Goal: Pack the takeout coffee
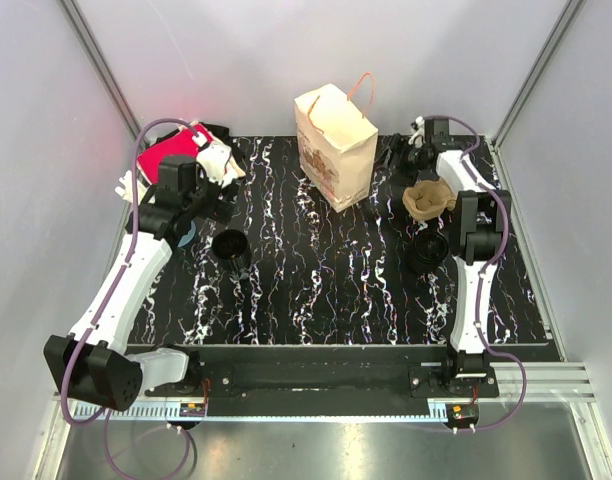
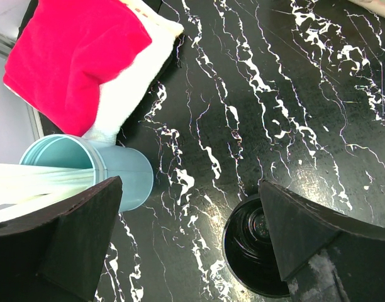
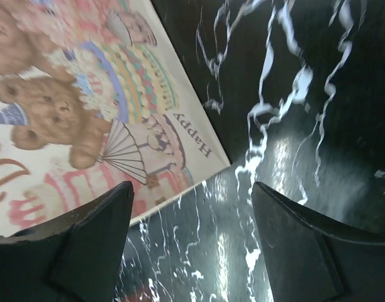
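Both tools are spread and empty. Dropping, the left tool (image 2: 190, 184) could topple the black cup (image 2: 255, 248) or blue cup (image 2: 111, 173) beside it. The right tool (image 3: 192, 185) could shove the paper bag (image 3: 85, 94).

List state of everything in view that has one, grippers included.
Paper bag: upright, top open.
Black cup: upright, no lid, outside the bag.
Blue cup: no lid, something white at its mouth.
Brown holder: on the table, outside the bag.
Left gripper: open, empty.
Right gripper: open, empty.
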Robot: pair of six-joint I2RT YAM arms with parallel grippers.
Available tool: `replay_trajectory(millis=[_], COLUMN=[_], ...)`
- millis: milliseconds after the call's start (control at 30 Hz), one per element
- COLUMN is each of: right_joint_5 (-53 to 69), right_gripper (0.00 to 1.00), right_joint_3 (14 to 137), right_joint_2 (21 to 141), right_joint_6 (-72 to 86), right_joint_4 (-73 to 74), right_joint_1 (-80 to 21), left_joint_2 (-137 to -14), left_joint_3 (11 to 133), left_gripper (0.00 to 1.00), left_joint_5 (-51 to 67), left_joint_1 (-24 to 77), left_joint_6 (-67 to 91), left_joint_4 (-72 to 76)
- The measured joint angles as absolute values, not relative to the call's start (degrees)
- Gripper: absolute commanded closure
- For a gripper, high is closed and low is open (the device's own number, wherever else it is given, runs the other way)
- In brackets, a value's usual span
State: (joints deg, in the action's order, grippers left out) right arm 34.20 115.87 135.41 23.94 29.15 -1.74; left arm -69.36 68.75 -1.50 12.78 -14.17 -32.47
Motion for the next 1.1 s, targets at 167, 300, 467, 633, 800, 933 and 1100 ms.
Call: replay_trajectory(millis=[167, 300, 467, 633, 800, 933, 1100], right_joint_5=[34.2, 34.1, 34.1, 34.1, 33.7, 30.5, 26.5], right_gripper=[0.18, 0.18, 0.18, 0.18, 0.18, 0.18, 0.18], right_joint_3=[109.0, 107.0, 105.4, 102.9, 100.6, 99.7, 100.2], right_joint_2=[130.6, 127.0, 123.5, 121.3, 118.7, 115.3, 111.3], right_joint_6=[22.0, 20.0, 17.6, 15.6, 13.7, 12.2, 11.3], right_joint_4=[27.7, 26.0, 24.6, 23.9, 23.9, 23.9, 23.9], right_joint_1=[-4.3, -7.7, -12.8, -17.2, -19.6, -19.5, -16.8], left_joint_2=[-69.4, -69.4, -69.4, -69.4, -69.4, -69.4, -69.4], left_joint_3=[68.8, 68.8, 68.8, 68.8, 68.8, 68.8, 68.8], left_gripper=[0.01, 0.01, 0.01, 0.01, 0.01, 0.01, 0.01], left_joint_5=[-1.5, -1.5, -1.5, -1.5, -0.6, -0.2, 0.1], left_joint_1=[12.8, 12.8, 12.8, 12.8, 12.8, 12.8, 12.8], left_joint_6=[-14.2, -14.2, -14.2, -14.2, -14.2, -14.2, -14.5], left_joint_4=[-32.5, -32.5, -32.5, -32.5, -32.5, -32.5, -32.5])
